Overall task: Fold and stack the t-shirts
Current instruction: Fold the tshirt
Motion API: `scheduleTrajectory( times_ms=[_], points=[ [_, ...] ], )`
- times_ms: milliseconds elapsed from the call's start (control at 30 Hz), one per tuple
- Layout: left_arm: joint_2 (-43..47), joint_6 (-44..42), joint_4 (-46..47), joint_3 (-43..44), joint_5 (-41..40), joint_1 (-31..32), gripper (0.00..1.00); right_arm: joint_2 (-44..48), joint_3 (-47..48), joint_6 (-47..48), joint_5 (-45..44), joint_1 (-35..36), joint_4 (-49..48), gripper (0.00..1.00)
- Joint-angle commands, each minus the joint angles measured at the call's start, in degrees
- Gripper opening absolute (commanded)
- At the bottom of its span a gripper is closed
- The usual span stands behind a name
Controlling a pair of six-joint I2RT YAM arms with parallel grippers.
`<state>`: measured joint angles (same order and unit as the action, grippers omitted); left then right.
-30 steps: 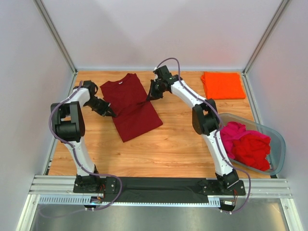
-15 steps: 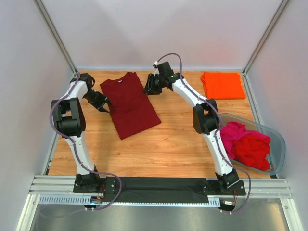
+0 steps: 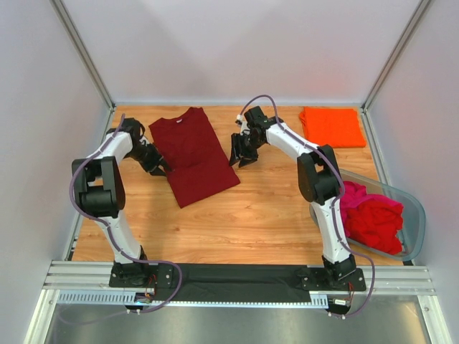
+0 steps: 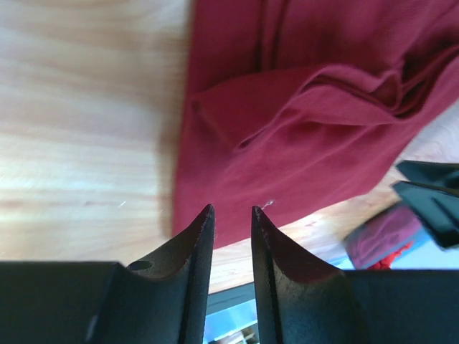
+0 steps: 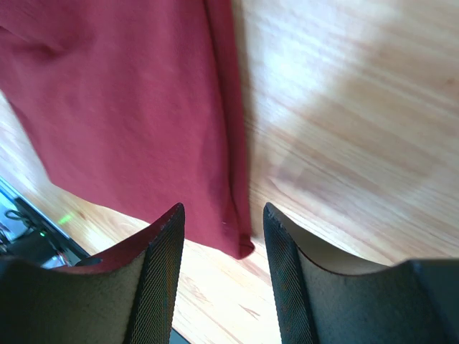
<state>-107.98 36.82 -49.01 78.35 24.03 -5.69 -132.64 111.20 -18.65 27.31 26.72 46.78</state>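
Maroon t-shirt (image 3: pixel 193 154) lies flat on the counter (image 3: pixel 272 215) between the two pincers, folded in to a broad rectangle, neck end away from the arm bases. Left pincer (image 3: pixel 159 166) sits at the shirt's left edge. Its fingers are a little apart with nothing between them. In its wrist view the pincer (image 4: pixel 229 233) points at the shirt (image 4: pixel 301 107), with a rumpled fold of cloth just ahead of the tips and bare wood (image 4: pixel 86 107) to one side. Right pincer (image 3: pixel 240 154) is just beside the shirt's right edge, fingers wider apart and gripping nothing. In its wrist view the pincer (image 5: pixel 221 215) has the shirt's (image 5: pixel 129 107) edge and one corner under the gap. Orange t-shirt (image 3: pixel 332 127) is folded on the counter well to the right of the right pincer, near the back. Pink t-shirt (image 3: pixel 351 195) and red t-shirt (image 3: pixel 374 223) are bunched in the tub (image 3: pixel 416 215), nearer the bases than the right pincer.
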Motion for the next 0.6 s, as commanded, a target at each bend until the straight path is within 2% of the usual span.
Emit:
scheduleTrajectory(
  times_ms=[0,233,433,567],
  points=[
    [-0.65,-2.45,6.65,0.75,6.11,-0.02,0.33,2.30,-1.51,3.89,1.97,0.17,0.41,0.49],
    [-6.80,-3.07,4.10,7.16,0.50,-0.11,0.34,2.12,-3.26,3.80,0.73,0.17,-0.20,0.48],
    [-13.03,0.09,5.94,10.42,1.98,-2.04,0.35,3.35,-7.39,3.54,0.73,0.09,-2.05,0.48],
    [-14.36,1.06,4.64,12.44,-1.35,-2.65,0.35,3.35,-7.75,3.27,0.46,0.09,-2.49,0.48]
  ],
)
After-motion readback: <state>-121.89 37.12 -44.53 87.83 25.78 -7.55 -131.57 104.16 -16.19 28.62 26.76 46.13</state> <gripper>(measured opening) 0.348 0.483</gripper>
